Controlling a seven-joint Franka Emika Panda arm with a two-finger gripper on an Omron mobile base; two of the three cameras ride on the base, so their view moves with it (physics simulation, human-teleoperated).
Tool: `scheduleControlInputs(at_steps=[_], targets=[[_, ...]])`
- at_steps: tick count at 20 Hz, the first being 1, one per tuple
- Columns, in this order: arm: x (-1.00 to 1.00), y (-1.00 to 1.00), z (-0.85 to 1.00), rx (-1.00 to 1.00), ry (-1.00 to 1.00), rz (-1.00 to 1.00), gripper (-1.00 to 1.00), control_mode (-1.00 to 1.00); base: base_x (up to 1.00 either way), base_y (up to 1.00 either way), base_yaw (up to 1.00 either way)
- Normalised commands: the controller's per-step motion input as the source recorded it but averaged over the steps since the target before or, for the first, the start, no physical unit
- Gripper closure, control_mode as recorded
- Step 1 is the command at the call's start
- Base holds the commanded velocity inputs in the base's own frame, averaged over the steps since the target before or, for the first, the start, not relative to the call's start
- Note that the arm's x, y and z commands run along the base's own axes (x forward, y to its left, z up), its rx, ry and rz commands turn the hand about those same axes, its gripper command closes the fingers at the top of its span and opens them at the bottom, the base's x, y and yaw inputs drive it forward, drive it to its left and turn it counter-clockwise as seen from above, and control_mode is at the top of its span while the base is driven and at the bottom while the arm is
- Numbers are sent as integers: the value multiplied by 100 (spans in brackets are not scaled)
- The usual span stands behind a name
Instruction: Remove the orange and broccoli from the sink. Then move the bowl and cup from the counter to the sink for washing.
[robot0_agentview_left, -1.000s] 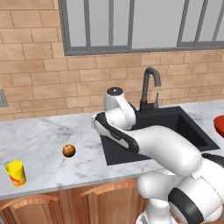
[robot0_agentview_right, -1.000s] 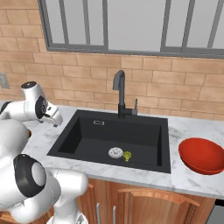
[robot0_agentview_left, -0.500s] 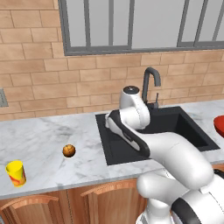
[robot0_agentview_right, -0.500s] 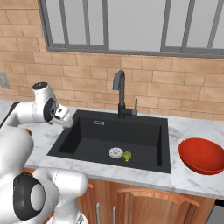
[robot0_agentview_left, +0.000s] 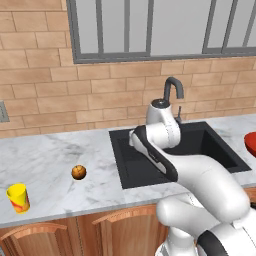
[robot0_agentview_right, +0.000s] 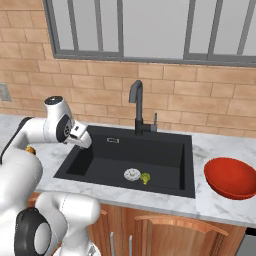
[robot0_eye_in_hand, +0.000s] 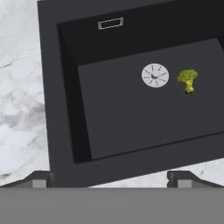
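broccoli (robot0_eye_in_hand: 187, 79) beside drain (robot0_eye_in_hand: 155, 75), cup (robot0_agentview_left: 18, 197) left counter

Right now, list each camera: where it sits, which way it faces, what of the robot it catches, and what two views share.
Left base view: behind the arm's left, facing forward and down at counter, orange, cup; white arm rises lower right.
Right base view: behind the arm's right, facing sink, faucet, bowl; arm at lower left.
Hand view: on the hand, looking down into the sink at drain, broccoli; open fingers at bottom.
Shared: right base and hand views both show broccoli beside the drain.
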Motion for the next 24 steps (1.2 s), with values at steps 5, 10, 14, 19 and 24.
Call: scheduleControlInputs(at_steps=[5,10,14,19,24], targets=[[-4,-23,12,0,2,0,-100,-100,0,0,0],[-4,-38,16,-4,1,0,-100,-100,0,0,0],[-7,-47,13,-5,3,0,-100,-100,0,0,0],[-9,-52,3,0,0,1,-100,-100,0,0,0],[-1,-46,0,0,8,4,-100,-100,0,0,0]])
